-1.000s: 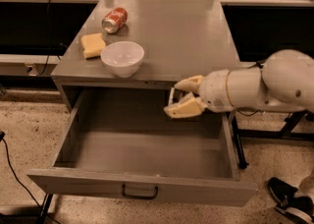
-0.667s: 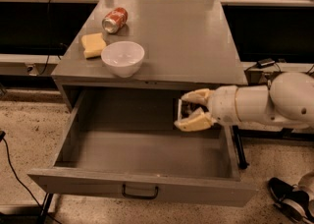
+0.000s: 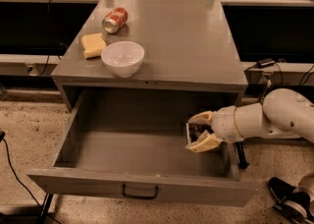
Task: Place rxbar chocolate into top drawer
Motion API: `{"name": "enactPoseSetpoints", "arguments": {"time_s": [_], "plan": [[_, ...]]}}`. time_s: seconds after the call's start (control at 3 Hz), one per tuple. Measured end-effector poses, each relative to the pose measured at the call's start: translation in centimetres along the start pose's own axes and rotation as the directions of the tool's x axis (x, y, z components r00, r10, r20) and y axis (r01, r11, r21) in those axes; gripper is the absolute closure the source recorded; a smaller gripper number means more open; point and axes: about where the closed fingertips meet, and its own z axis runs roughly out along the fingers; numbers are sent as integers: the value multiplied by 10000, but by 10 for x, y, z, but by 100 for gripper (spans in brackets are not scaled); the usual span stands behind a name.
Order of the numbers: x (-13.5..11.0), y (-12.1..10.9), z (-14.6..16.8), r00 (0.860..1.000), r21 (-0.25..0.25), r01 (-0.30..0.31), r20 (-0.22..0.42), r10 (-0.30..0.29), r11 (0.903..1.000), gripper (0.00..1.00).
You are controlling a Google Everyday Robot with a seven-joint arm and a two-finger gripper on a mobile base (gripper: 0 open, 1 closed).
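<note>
Rxbar chocolate (image 3: pixel 190 131) is clamped between the two cream fingers (image 3: pixel 204 142) of the gripper (image 3: pixel 192 134), one finger above the dark bar and one below. The gripper reaches in over the right wall of the top drawer (image 3: pixel 88 182), at about 4 o'clock from the frame's middle. The drawer stands open, its handle (image 3: pixel 140 192) at 6 o'clock. On the cabinet top (image 3: pixel 191 41), at 10 to 11 o'clock, a white bowl (image 3: pixel 122 57) stands just beside a yellow sponge (image 3: pixel 93 45), with a red can (image 3: pixel 115 19) lying behind them
</note>
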Motion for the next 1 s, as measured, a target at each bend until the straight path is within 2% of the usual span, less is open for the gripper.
{"name": "enactPoseSetpoints", "arguments": {"time_s": [0.33,0.67,1.0], "plan": [[4,0,0,10000,-14,2,-83,-2,10000,100],[-3,3,24,9994,-59,-225,-271,224,9997,100],[-19,13,63,9960,-137,-196,-880,183,9997,100]]}}
